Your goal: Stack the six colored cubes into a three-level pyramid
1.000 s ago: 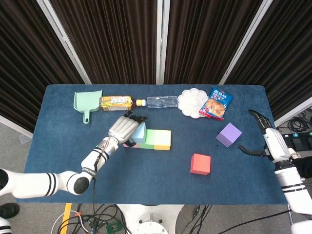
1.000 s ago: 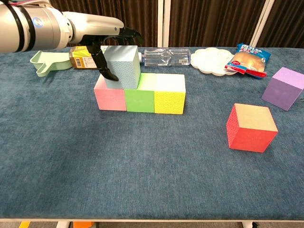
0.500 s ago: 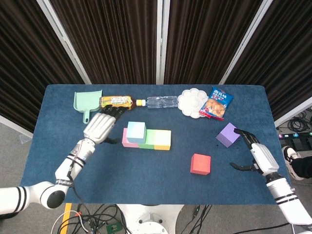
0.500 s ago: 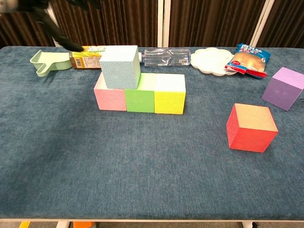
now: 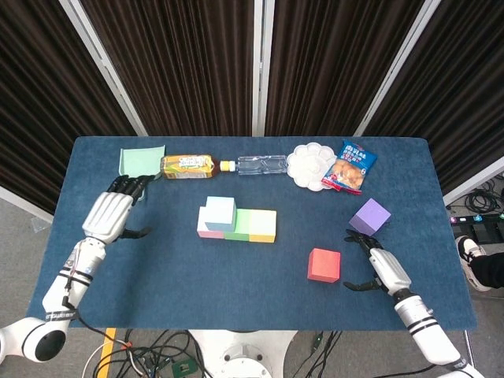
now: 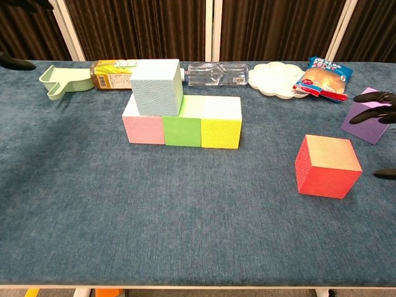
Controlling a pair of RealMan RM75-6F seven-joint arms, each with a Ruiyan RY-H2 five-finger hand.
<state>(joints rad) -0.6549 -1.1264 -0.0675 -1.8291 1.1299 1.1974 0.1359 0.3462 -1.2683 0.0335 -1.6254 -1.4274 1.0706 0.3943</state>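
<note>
Robot test laboratory or studio. Indicators: a desk (image 5: 236, 260) covered in blue cloth, dark pleated curtains (image 5: 189, 63) with white vertical rails enclosing the rear, and loose cables (image 5: 165, 354) on the grey floor beneath the front edge.

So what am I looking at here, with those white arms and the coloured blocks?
It is a two-armed robot with finger-bearing hands. One picture looks down from its head, the other forward from its chest. On the blue table a pink foam cube, green foam cube and yellow foam cube form a row, with a light blue foam cube on top. A red foam cube and purple foam cube lie loose. The left hand and right hand hold nothing.
</note>
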